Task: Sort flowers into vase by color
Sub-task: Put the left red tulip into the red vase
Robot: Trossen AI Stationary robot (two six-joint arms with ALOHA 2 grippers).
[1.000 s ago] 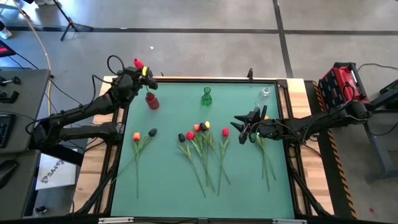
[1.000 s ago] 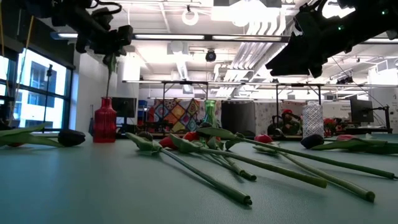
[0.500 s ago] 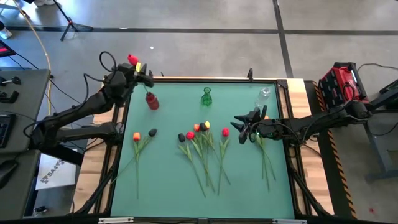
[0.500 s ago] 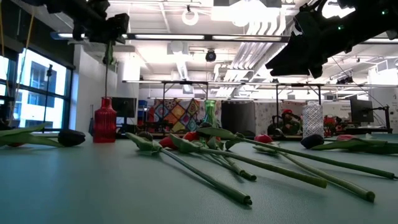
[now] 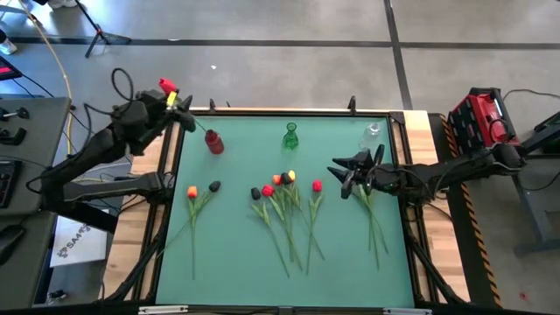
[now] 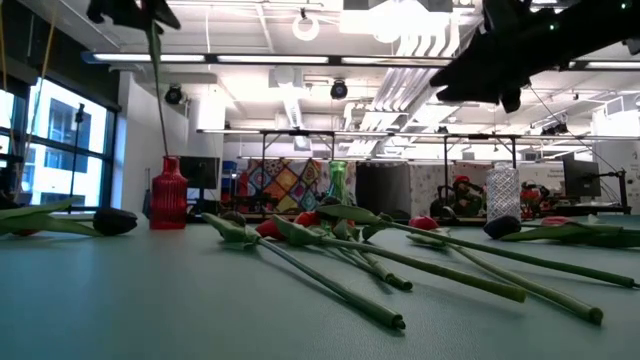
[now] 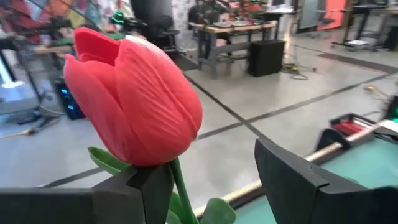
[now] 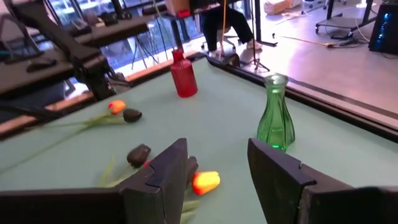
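Note:
My left gripper (image 5: 175, 98) is open, high over the table's far left corner, with a red tulip (image 7: 130, 99) between its fingers. The tulip's stem (image 6: 160, 100) slants down into the mouth of the red vase (image 5: 213, 141). My right gripper (image 5: 352, 173) is open and hovers above the right side of the mat, touching nothing. Several red, orange and black tulips (image 5: 284, 188) lie flat in the middle. Two more tulips (image 5: 201, 191) lie at the left, and others (image 5: 374, 214) lie under my right arm. My left gripper is open. The red tulip's stem (image 7: 180, 186), just below the head, lies against the inner side of one finger (image 7: 146, 186), and the other finger (image 7: 292, 180) stands well apart. The flower is tilted toward the table's left edge, its lower end in the red vase (image 6: 168, 192).
A green vase (image 5: 290, 136) and a clear vase (image 5: 371, 134) stand along the far edge beside the red one. The green mat's near half is bare apart from stems. A red case (image 5: 479, 118) sits off the table, beyond its far right corner.
My left gripper has moved up and toward the table's left edge. The red tulip's head has gone with it, so the flower has tipped from upright to slanting, its lower end staying at the red vase. My right gripper has risen a little.

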